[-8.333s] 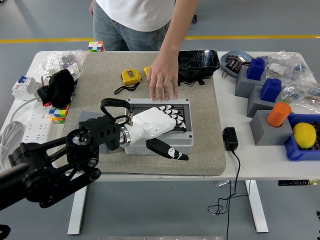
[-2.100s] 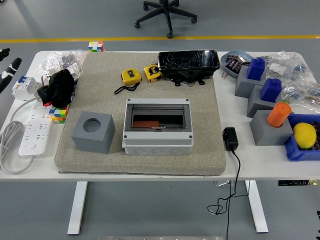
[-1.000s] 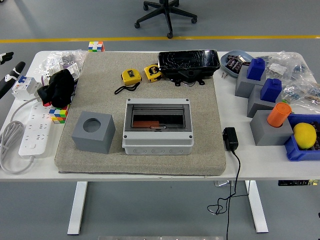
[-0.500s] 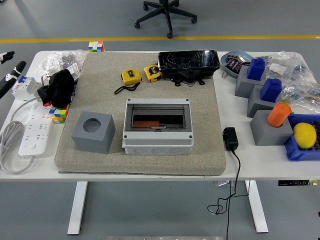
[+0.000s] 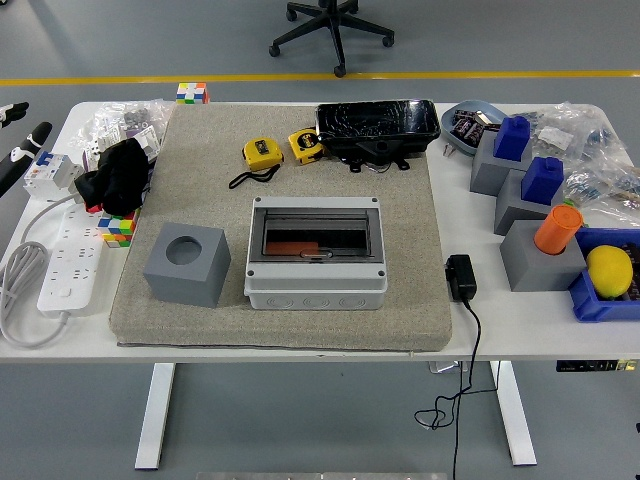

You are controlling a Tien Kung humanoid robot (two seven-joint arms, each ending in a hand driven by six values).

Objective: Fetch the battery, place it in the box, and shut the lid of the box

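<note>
Table (image 5: 470,330) wide and white, and on it the grey mat (image 5: 400,200) that carries everything that matters. Dead centre of the mat sits the box (image 5: 315,285), pale grey, long side running left to right. Its dark see-through lid (image 5: 350,232) looks to be lying flat over the opening. Just left of the box, close beside it but not touching, stands the grey cube (image 5: 185,265) with a round hole in its top, and that hole is empty.

Now the battery (image 5: 293,246): I take the flat orange-red piece under the lid to be it. It lies inside the box, toward the box's left half, long axis left to right, the same way as the box.

And the left hand (image 5: 30,135)? Well away from the box, right out at the picture's left edge, off to the box's left and toward the far side. Only a couple of black tips show, held apart with nothing between them, so it reads as spread and empty. The right hand is out of the picture altogether.

So the geometry is simple: the box lies to the right of that hand and nearer the table's front edge, with the cube between the two. If the lid needs a last press, the left arm is the only one on show to do it. By my reading the battery is in and the lid is down, so little or nothing is left.
</note>
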